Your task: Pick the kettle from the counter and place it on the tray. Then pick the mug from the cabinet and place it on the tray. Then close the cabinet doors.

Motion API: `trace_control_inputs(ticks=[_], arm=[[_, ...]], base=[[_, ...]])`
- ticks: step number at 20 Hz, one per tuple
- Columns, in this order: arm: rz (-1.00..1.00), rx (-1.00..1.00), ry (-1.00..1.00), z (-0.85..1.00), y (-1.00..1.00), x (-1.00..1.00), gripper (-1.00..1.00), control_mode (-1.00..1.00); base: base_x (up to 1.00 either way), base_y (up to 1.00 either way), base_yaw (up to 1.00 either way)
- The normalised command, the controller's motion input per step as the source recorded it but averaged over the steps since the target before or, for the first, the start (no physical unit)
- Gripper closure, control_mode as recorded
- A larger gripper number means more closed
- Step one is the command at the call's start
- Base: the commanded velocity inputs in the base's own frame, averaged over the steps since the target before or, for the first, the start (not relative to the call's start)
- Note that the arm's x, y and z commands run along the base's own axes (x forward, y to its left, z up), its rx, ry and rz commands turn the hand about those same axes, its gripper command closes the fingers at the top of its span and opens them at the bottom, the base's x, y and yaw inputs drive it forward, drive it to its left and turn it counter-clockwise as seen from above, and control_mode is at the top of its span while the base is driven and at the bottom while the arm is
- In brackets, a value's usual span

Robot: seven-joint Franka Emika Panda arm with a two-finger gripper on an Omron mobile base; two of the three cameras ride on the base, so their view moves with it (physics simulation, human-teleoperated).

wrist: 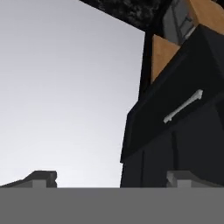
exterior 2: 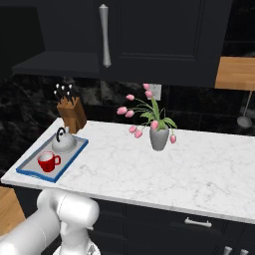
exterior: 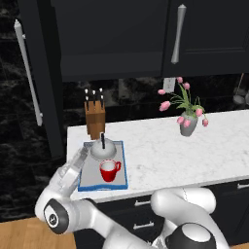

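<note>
The kettle (exterior: pixel 103 150) and red mug (exterior: pixel 109 170) are sitting on the tray (exterior: pixel 122 165) at lower left of the frame, on the counter (exterior: pixel 185 151); the gripper (wrist: pixel 111 179) is standing wide open, holding nothing, facing a dark drawer (wrist: pixel 175 118); one cabinet door (exterior: pixel 34 78) is hanging open at upper left.

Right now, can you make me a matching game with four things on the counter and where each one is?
Things:
1. kettle
2. mug
3. knife block
4. vase of pink flowers

Places:
A. alone, out on the bare marble to the right
B. on the tray, front half
C. by the wall, just behind the tray
D. on the tray, back half

Pairs: 1-D, 2-B, 3-C, 4-A
</note>
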Motion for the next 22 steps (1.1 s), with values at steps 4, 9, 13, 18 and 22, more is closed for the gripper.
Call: trace_control_inputs(ticks=[4,9,13,18,22], arm=[[-0.11,-0.22,0.4,-0.07,0.64,0.21,-1.0,-1.0],[-0.04,-0.24,0.31,-0.31,0.61,0.29,-1.0,-1.0],[-0.04,-0.09,0.17,-0.06,0.54,0.17,-1.0,-1.0],[-0.03,-0.01,0.1,0.03,0.48,0.0,-1.0,-1.0],[-0.02,-0.04,0.13,0.0,0.54,0.0,-1.0,-1.0]], base=[[0.0,0.0,0.0],[0.0,0.0,0.0],[0.0,0.0,0.0],[0.0,0.0,0.0],[0.0,0.0,0.0]])
